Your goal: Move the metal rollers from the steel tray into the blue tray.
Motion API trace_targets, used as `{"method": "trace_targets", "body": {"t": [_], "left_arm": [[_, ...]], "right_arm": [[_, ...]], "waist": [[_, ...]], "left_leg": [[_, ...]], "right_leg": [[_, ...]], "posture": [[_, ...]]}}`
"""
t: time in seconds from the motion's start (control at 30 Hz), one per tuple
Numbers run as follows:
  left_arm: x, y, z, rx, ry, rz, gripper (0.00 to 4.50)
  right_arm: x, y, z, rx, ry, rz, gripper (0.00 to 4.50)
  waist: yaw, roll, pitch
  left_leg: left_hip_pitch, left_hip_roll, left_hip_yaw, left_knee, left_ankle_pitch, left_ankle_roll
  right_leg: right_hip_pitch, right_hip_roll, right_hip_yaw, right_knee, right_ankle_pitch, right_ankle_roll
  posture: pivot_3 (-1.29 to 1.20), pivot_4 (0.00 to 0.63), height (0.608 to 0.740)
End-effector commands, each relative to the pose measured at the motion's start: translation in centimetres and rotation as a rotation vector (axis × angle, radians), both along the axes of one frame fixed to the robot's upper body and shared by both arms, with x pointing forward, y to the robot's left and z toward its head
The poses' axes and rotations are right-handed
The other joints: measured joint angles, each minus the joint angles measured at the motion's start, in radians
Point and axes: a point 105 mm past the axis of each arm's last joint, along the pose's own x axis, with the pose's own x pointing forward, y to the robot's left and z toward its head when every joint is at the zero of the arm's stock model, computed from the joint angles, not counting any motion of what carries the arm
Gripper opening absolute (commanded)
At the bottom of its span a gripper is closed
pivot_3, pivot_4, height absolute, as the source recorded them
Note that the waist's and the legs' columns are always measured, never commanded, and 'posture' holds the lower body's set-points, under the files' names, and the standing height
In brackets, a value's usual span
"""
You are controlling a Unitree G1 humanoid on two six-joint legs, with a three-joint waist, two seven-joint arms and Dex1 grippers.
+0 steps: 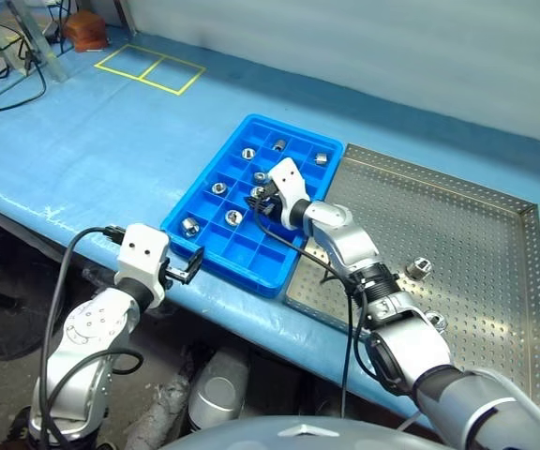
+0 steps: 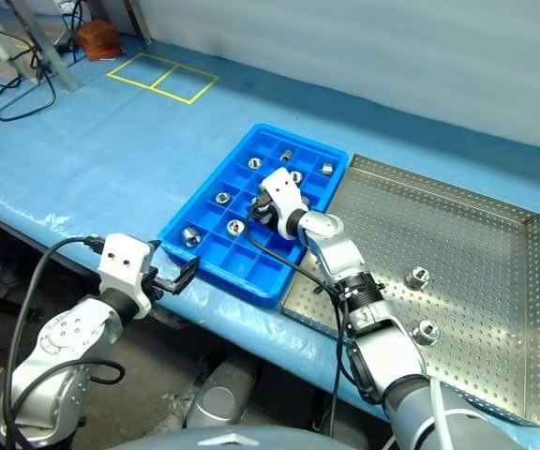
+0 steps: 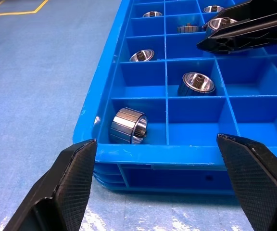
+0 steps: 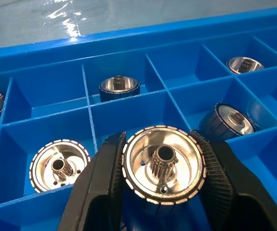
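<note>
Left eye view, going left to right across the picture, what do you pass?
Left gripper → blue tray → right gripper holding a roller over the blue tray → steel tray with two rollers left.

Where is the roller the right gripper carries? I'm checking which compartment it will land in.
The roller sits between the right gripper's fingers over the middle of the blue tray, above a compartment beside one holding another roller.
</note>
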Motion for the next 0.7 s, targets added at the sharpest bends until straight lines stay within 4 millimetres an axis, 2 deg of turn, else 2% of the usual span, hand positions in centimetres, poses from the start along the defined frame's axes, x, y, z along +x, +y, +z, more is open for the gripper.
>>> {"method": "trace_targets", "body": {"t": [0.03, 0.07, 0.2, 0.37, 0.53, 0.63, 0.7], "left_arm": [[0.3, -0.1, 0.7, 0.007, -0.034, -0.015, 4.37], [0.3, -0.2, 0.7, 0.006, -0.033, -0.018, 4.37], [0.5, -0.4, 0.7, 0.005, -0.035, -0.029, 4.37], [0.9, -1.6, 1.3, -0.022, -0.055, -0.089, 4.37], [1.9, -3.9, 2.3, -0.056, -0.095, -0.191, 4.37], [3.3, -6.0, 3.6, -0.081, -0.146, -0.279, 4.37], [3.9, -7.4, 4.3, -0.097, -0.170, -0.336, 4.37]], "right_arm": [[0.1, -0.8, 1.0, 0.000, -0.050, -0.017, 3.07], [0.1, -0.9, 1.2, 0.002, -0.062, -0.027, 3.33], [0.0, -1.6, 1.9, 0.022, -0.099, -0.057, 3.33], [-1.1, -3.9, 4.9, 0.055, -0.209, -0.105, 3.33], [-2.4, -8.4, 5.2, -0.079, -0.233, -0.203, 3.33], [-3.6, -12.6, 4.6, -0.202, -0.206, -0.309, 3.33], [-4.3, -14.6, 4.3, -0.256, -0.183, -0.371, 3.33]], "waist": [[0.001, 0.000, 0.000], [0.001, 0.000, 0.000], [-0.001, 0.000, 0.000], [0.000, 0.000, 0.000], [-0.002, 0.001, -0.001], [-0.006, 0.002, -0.001], [-0.013, 0.003, -0.002]], "left_leg": [[0.000, 0.000, 0.000, 0.000, 0.000, 0.000], [0.000, 0.000, 0.000, 0.000, 0.000, 0.000], [0.000, 0.000, 0.000, 0.001, 0.000, 0.000], [-0.001, 0.000, 0.000, 0.001, 0.000, 0.000], [-0.001, 0.000, 0.000, 0.004, 0.000, 0.000], [-0.002, 0.000, 0.000, 0.006, 0.000, 0.000], [-0.003, 0.000, 0.000, 0.007, 0.000, 0.000]], "right_leg": [[0.000, 0.000, 0.000, 0.000, 0.000, 0.000], [0.000, 0.000, 0.000, 0.000, 0.000, 0.000], [0.000, 0.000, 0.000, 0.000, 0.000, 0.000], [0.000, 0.000, 0.000, 0.000, 0.000, 0.000], [0.000, 0.000, 0.000, 0.000, 0.000, 0.000], [0.001, 0.000, 0.000, 0.000, 0.001, 0.000], [0.000, 0.000, 0.001, 0.000, 0.001, 0.001]], "posture": [[0.47, 0.150, 0.740], [0.46, 0.150, 0.740], [0.44, 0.150, 0.740], [0.43, 0.150, 0.740], [0.39, 0.150, 0.740], [0.33, 0.150, 0.740], [0.30, 0.150, 0.740]]}}
